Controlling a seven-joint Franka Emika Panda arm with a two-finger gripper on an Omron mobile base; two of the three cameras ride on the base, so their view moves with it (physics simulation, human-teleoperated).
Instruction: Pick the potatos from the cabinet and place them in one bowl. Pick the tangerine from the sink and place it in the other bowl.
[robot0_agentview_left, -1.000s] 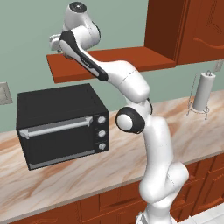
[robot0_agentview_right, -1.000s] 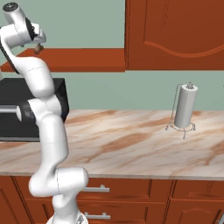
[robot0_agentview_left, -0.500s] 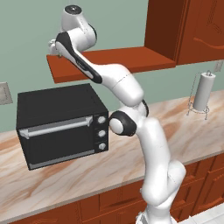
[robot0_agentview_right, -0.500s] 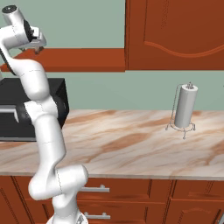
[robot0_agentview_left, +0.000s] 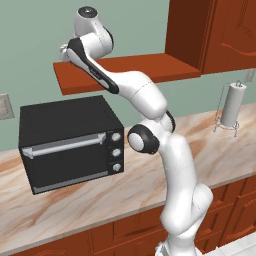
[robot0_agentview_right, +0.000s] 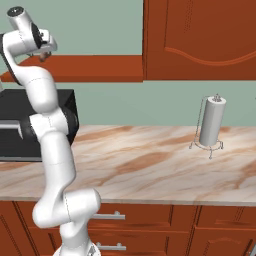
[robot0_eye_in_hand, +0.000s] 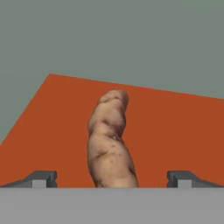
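Note:
A lumpy brown potato (robot0_eye_in_hand: 109, 144) lies lengthwise on the cabinet's reddish-brown shelf board (robot0_eye_in_hand: 175, 131), pointing away from the hand. My gripper (robot0_eye_in_hand: 111, 179) is open, and its two dark fingertips (robot0_eye_in_hand: 41, 178) stand wide on either side of the potato's near end without touching it. From the base, the hand (robot0_agentview_left: 65, 51) is raised to the left end of the shelf (robot0_agentview_left: 130, 70), left of the cabinet's panelled doors (robot0_agentview_left: 215, 35). The bowls, the tangerine and the sink are out of view.
A black toaster oven (robot0_agentview_left: 70, 142) stands on the marble counter (robot0_agentview_left: 100, 200) under the shelf. A paper towel holder (robot0_agentview_right: 211, 122) stands at the counter's right. Drawer fronts with metal handles (robot0_agentview_right: 107, 216) run below the counter.
The arm's upper links have swung a little to the left and the hand has settled at the shelf's left end. The jaws have stayed open.

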